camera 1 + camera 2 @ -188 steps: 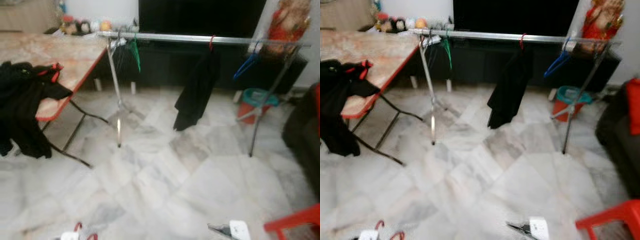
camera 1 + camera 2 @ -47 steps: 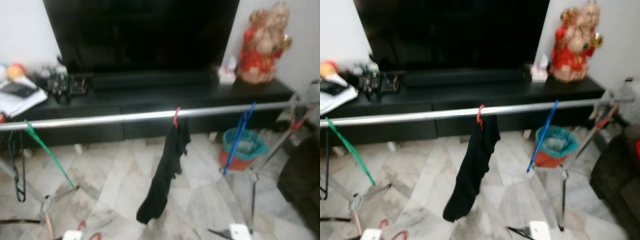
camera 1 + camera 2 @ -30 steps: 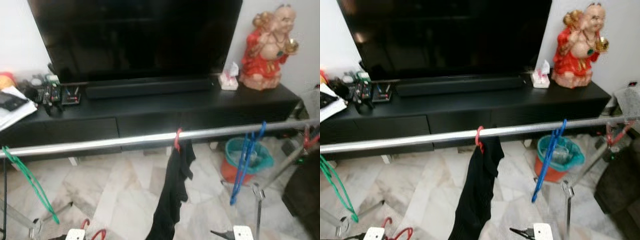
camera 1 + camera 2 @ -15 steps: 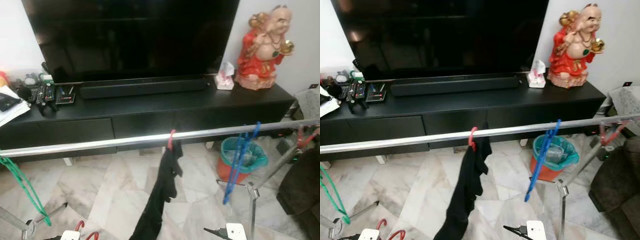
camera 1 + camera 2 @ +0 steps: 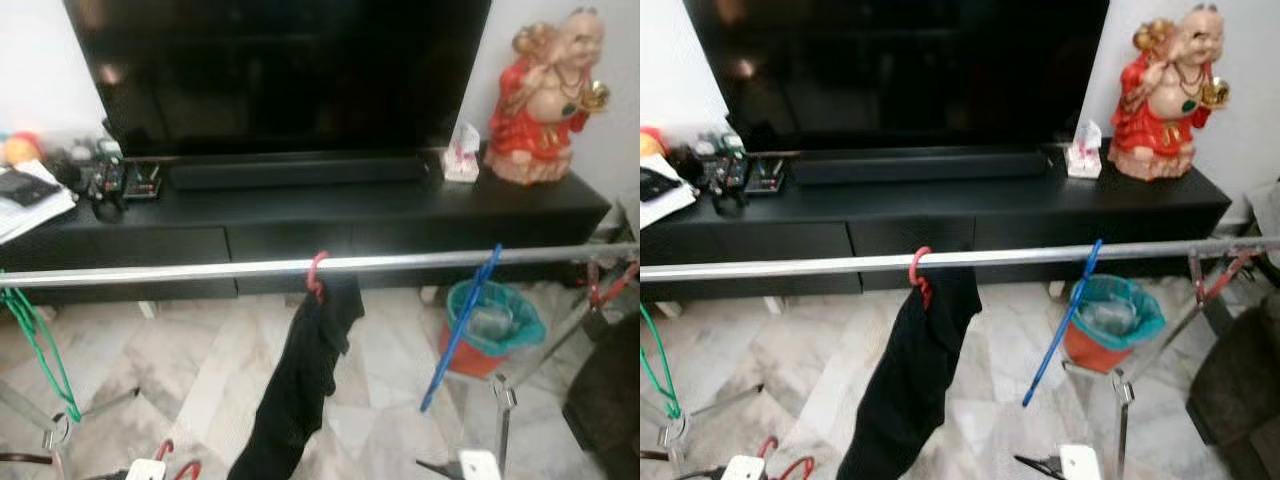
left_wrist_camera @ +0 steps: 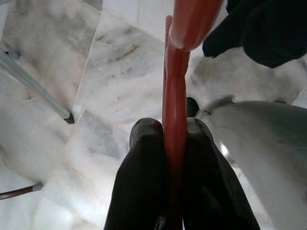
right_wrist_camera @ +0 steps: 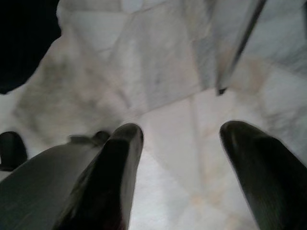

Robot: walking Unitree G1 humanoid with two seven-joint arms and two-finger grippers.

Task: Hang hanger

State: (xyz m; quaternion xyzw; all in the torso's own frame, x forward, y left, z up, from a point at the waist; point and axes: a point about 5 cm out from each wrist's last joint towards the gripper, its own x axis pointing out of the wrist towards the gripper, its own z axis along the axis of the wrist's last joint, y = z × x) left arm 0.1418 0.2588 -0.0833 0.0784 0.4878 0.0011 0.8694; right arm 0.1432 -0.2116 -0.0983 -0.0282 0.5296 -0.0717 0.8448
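- Clamping a red hanger [image 6: 175,96] between its two ribbed black fingers [image 6: 144,163], the left gripper [image 6: 169,143] holds the smooth, glossy plastic bar edge-on, its long axis running straight out from the fingertips.
- Low at the robot's left in the head views, the hanger's red curves [image 5: 178,462] rise beside a white wrist block, above the veined, polished marble floor [image 5: 190,370].
- Hanging low at the robot's right, the right gripper [image 7: 182,158] has its rounded black fingers [image 7: 120,158] spread wide with nothing between them.
- Ahead, a shiny metal rail [image 5: 200,270] runs level across the scene, carrying a limp black garment [image 5: 300,390] on a red hook [image 5: 317,275], a thin green wire hanger [image 5: 40,350] and a slanting blue hanger [image 5: 460,340].
- Behind the rail stand a long black cabinet [image 5: 300,225], a dark television [image 5: 280,70] and a red and gold figurine [image 5: 545,95].
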